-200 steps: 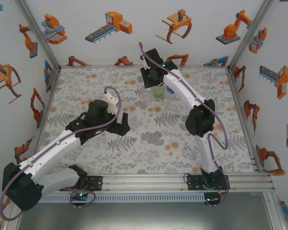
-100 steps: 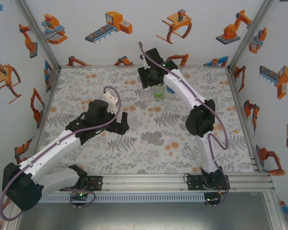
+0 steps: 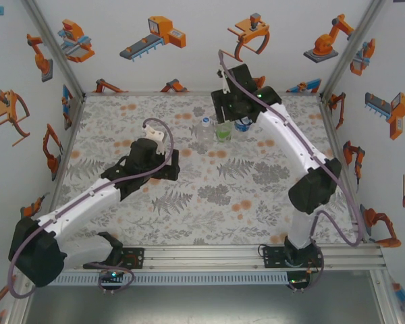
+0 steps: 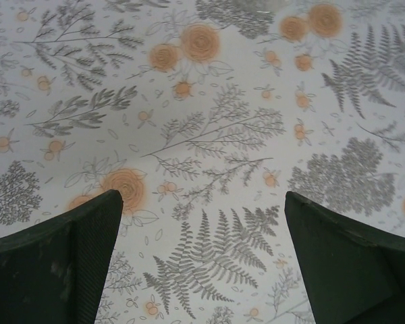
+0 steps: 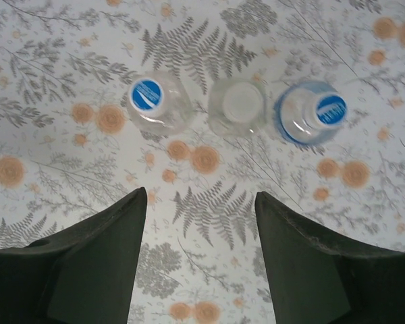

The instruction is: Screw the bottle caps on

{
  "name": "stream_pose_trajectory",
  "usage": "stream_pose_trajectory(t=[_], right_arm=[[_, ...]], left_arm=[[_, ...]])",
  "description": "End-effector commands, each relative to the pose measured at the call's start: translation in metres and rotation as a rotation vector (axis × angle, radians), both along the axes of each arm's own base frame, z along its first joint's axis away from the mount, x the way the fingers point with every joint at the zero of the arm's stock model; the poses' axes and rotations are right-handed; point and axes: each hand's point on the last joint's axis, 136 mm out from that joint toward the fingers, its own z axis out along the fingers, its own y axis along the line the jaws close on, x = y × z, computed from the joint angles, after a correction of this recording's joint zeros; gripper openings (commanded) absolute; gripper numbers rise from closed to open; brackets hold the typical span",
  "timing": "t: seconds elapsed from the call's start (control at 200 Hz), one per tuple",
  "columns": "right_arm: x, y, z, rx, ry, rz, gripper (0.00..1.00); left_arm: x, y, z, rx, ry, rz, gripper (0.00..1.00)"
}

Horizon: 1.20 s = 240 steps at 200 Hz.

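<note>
Top view: three bottles point(image 3: 223, 133) stand upright in a row at the far middle of the floral mat point(image 3: 209, 202). The right pincer point(image 3: 235, 113) hangs above them, at about 1 o'clock of the row. The left pincer point(image 3: 170, 167) is over mid-mat, and the row lies at 2 o'clock from it, well apart.

Right wrist view, bottles seen from above:
- The colourless bottle point(image 5: 175, 111) is at 11 o'clock from the pincer gap and is topped by a blue-printed cap point(image 5: 147, 95).
- The middle bottle point(image 5: 223, 125) is at 12 o'clock and is topped by a plain white cap point(image 5: 243, 102).
- The blue-labelled bottle point(image 5: 293, 128) is at 1 o'clock and is topped by a blue-and-white cap point(image 5: 331, 110).

Every neck is capped. Whether any cap is screwed tight cannot be told.

Right pincer: the jaws are parted to a middling width and nothing is held. Bare mat lies in the gap. No bottle is touched, and all three lie beyond the fingertips.

Left pincer, wrist view: the jaws are spread wide and nothing is gripped. Fern and orange-flower print is seen between the two dark fingers point(image 4: 67, 256).
</note>
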Motion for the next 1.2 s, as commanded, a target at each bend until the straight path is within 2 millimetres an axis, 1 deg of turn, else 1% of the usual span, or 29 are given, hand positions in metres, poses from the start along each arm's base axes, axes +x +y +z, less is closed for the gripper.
stream_pose_trajectory(t=[0.0, 0.06, 0.11, 0.165, 0.23, 0.315, 0.381, 0.406, 0.421, 0.531, 0.591, 0.686, 0.721, 0.751, 0.836, 0.901, 0.971, 1.056, 1.107, 1.197], right_arm=[[-0.007, -0.033, -0.005, -0.041, -0.014, -0.081, 0.63], [-0.015, -0.048, -0.01, -0.029, -0.009, -0.113, 0.65], [-0.021, -0.061, -0.017, -0.017, -0.004, -0.141, 0.67], [-0.027, -0.074, -0.024, -0.002, 0.002, -0.171, 0.68], [-0.034, -0.092, -0.032, 0.012, 0.015, -0.209, 0.69], [-0.042, -0.115, -0.045, 0.017, 0.025, -0.262, 0.73], [-0.047, -0.134, -0.056, 0.012, 0.03, -0.312, 0.85], [-0.049, -0.14, -0.061, 0.014, 0.032, -0.332, 0.97], [-0.05, -0.144, -0.063, 0.018, 0.033, -0.345, 0.99], [-0.056, -0.172, -0.084, 0.04, 0.037, -0.423, 0.99], [-0.059, -0.187, -0.095, 0.035, 0.039, -0.46, 0.99], [-0.064, -0.203, -0.11, 0.03, 0.052, -0.499, 0.99], [-0.066, -0.208, -0.115, 0.026, 0.055, -0.508, 0.99], [-0.068, -0.212, -0.119, 0.021, 0.059, -0.516, 0.99], [-0.07, -0.221, -0.131, -0.004, 0.062, -0.524, 0.99], [-0.072, -0.228, -0.14, -0.029, 0.059, -0.536, 0.99], [-0.073, -0.235, -0.148, -0.044, 0.041, -0.547, 0.99], [-0.07, -0.242, -0.155, -0.054, -0.019, -0.558, 0.99], [-0.068, -0.243, -0.159, -0.055, -0.061, -0.554, 0.99], [-0.062, -0.242, -0.163, -0.048, -0.144, -0.528, 0.99]], left_arm=[[0.022, 0.011, 0.004, 0.013, -0.017, 0.132, 0.97], [0.028, 0.01, -0.003, 0.008, 0.01, 0.157, 0.97], [0.031, 0.001, -0.006, -0.021, 0.029, 0.136, 0.97], [0.035, -0.008, -0.008, -0.014, 0.032, 0.12, 0.97], [0.042, -0.008, -0.013, 0.052, 0.024, 0.154, 0.97], [0.05, -0.006, -0.019, 0.163, 0.005, 0.208, 0.97], [0.054, -0.011, -0.023, 0.239, -0.023, 0.205, 0.97], [0.055, -0.012, -0.024, 0.267, -0.037, 0.206, 0.97], [0.056, -0.014, -0.025, 0.284, -0.043, 0.202, 0.97], [0.059, -0.026, -0.035, 0.364, -0.046, 0.164, 0.97], [0.054, -0.042, -0.047, 0.392, 0.001, 0.044, 0.97], [0.043, -0.065, -0.057, 0.371, 0.041, -0.092, 0.97], [0.04, -0.072, -0.056, 0.343, 0.036, -0.129, 0.97], [0.042, -0.073, -0.052, 0.317, 0.012, -0.116, 0.97], [0.05, -0.064, -0.04, 0.269, -0.063, -0.039, 0.97], [0.056, -0.047, -0.034, 0.266, -0.103, 0.037, 0.97], [0.065, -0.021, -0.029, 0.281, -0.128, 0.142, 0.97], [0.075, 0.017, -0.025, 0.318, -0.149, 0.27, 0.97], [0.079, 0.039, -0.024, 0.339, -0.163, 0.338, 0.97], [0.084, 0.07, -0.021, 0.375, -0.198, 0.417, 0.97]])
